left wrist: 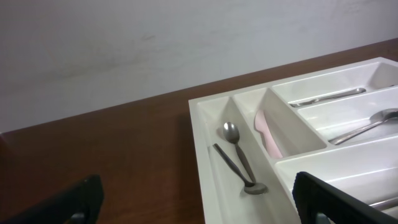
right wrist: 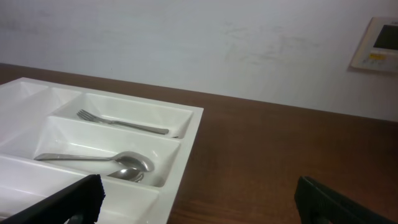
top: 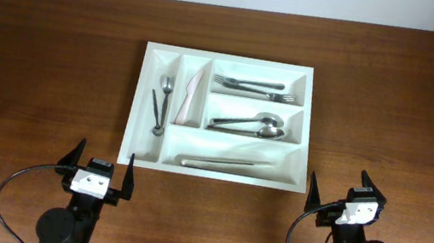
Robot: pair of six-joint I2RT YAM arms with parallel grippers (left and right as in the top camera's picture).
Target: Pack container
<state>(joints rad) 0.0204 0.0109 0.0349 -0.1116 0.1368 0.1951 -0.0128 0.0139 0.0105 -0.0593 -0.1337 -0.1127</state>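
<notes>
Left end effector agape, container cropped rightward

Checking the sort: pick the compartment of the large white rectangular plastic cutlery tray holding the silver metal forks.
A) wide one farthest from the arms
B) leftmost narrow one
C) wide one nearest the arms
A: the metal forks lie in the far wide compartment of the white cutlery tray.
</notes>
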